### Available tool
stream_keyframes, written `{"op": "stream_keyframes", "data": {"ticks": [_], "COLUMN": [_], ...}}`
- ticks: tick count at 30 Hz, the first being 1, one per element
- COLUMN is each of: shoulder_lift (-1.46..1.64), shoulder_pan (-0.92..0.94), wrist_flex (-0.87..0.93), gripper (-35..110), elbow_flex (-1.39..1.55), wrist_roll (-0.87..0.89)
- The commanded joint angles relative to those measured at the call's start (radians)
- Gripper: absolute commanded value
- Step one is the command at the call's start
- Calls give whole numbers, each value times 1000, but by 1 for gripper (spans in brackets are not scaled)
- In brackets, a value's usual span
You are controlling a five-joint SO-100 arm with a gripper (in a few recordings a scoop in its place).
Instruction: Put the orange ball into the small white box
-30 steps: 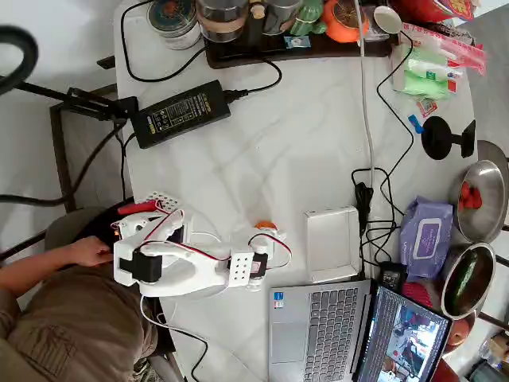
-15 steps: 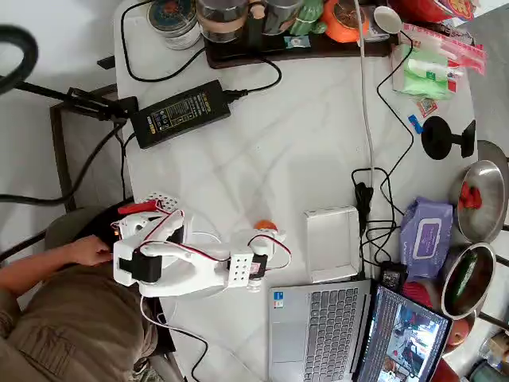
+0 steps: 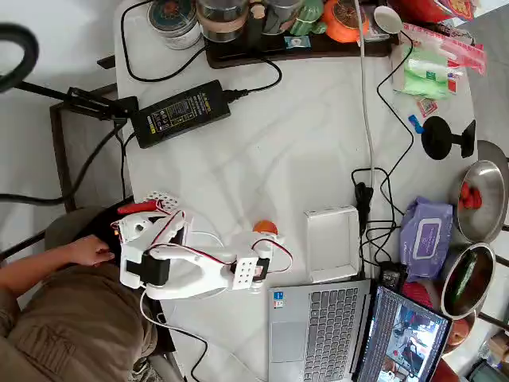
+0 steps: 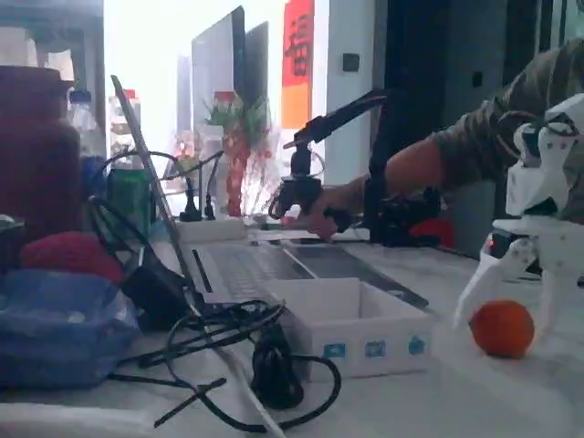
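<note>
Table (image 3: 302, 135): pale marbled top across the middle of the overhead view, crowded along its top, right and bottom edges.
Laptop (image 3: 318, 334): silver, open, at the bottom centre-right of the overhead view; in the fixed view (image 4: 274, 265) it stands behind the box, left of centre.
Arm (image 3: 191, 270): white, 1 unit, lying across the lower left of the overhead view and reaching toward the right of the frame.
Power brick (image 3: 180, 113): black, upper left of the overhead view, its cable looping up to the tray at the top edge.
Wipes pack (image 3: 425, 236): purple, right of the box in the overhead view, black cables between the 2.
Small white box (image 3: 332, 243): lower centre-right of the overhead view, just above the laptop; in the fixed view (image 4: 351, 333) it sits open-topped at lower centre.
Gripper (image 4: 505, 297): at the right edge of the fixed view, its 2 white fingers spread wide and pointing down, 1 on each side of the ball; whether they touch the ball cannot be told.
Orange ball (image 4: 501, 328): on the table at lower right of the fixed view, between the fingers and right of the box, apart from it; in the overhead view (image 3: 266, 228) it peeks out at the arm's tip, left of the box.
</note>
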Motion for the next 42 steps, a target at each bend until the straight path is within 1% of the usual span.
{"op": "stream_keyframes", "data": {"ticks": [1,5,12,14,25,28,34,42], "shoulder_lift": [6,5,5,5,26,55,204,207], "shoulder_pan": [18,17,2,2,2,6,-2,2], "wrist_flex": [2,2,2,2,20,31,224,387], "gripper": [38,37,16,13,13,13,13,13], "elbow_flex": [-8,-9,-11,-11,-15,-55,-190,-377], "wrist_roll": [-9,-9,3,3,-5,3,-5,9]}}
